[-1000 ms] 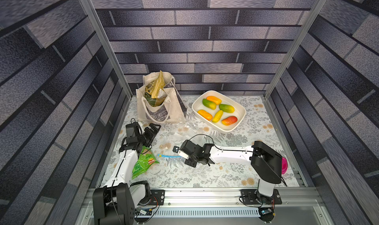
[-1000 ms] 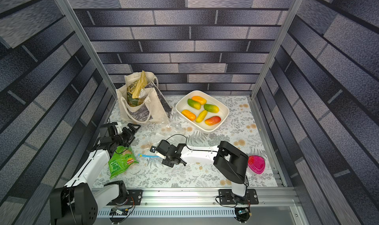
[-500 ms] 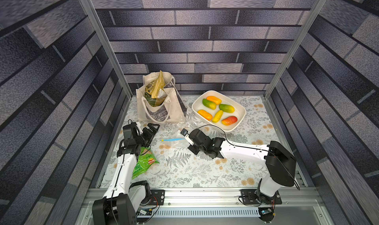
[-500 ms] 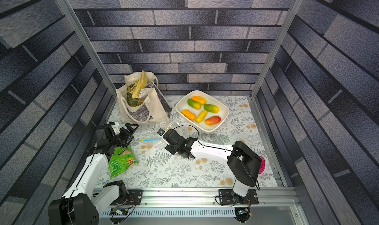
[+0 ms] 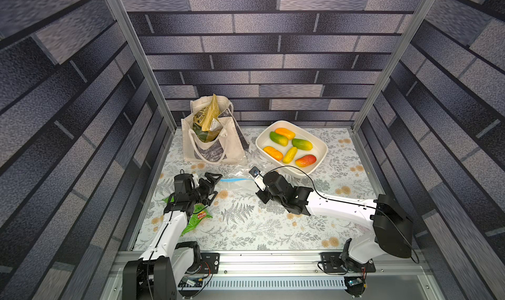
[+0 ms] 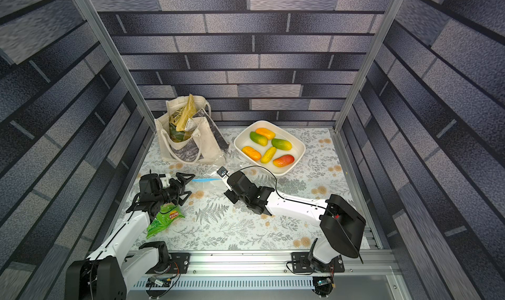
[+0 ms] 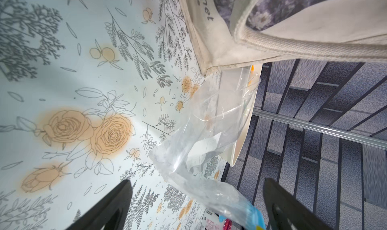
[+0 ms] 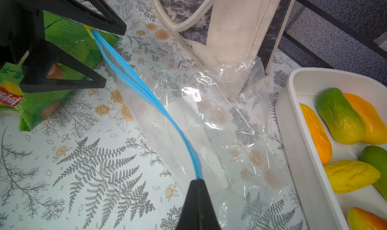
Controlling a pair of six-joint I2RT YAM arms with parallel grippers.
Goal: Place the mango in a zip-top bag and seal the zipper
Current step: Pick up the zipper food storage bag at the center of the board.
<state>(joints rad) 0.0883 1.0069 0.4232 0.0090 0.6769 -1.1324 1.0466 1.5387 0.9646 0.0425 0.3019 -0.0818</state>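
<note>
**Bench stock, left to right: bag held by its zipper, mangoes in the dish**

1. Crisp packet (image 5: pixel 195 219), green. Lies flat on the floral cloth (image 5: pixel 246 230), under and behind the left gripper's wrist.

2. Left gripper (image 5: pixel 218 184). Fingers stand wide apart and grip nothing. Tips point towards the right gripper.

3. Slider (image 8: pixel 89 28), small and yellow. Sits at the zipper's end, between the left fingers and just beside one of them. Whether it touches that finger cannot be told.

4. Zipper (image 8: pixel 146 92), a light-blue strip. Runs from the left fingers across to the right fingertips. Its two strips part slightly along the half nearer the left fingers.

5. Bag (image 8: pixel 209 113), clear and crinkled, with a white label patch. Hangs from the zipper between the two grippers and drapes onto the cloth. Its far corner reaches the tote's foot, close to the dish.

6. Right gripper (image 8: pixel 197 181). Fingers are pressed together, pinching the zipper at the end away from the slider.

7. Tote (image 5: pixel 216 148), beige canvas. Stands upright beyond both sets of fingers, with packets inside.

8. Dish (image 5: pixel 325 148), white. Stands beyond the right fingers, just beside the bag.

9. Mangoes (image 5: pixel 289 153), six, green, orange, yellow and red. All lie in the dish, apart from both grippers.
</note>
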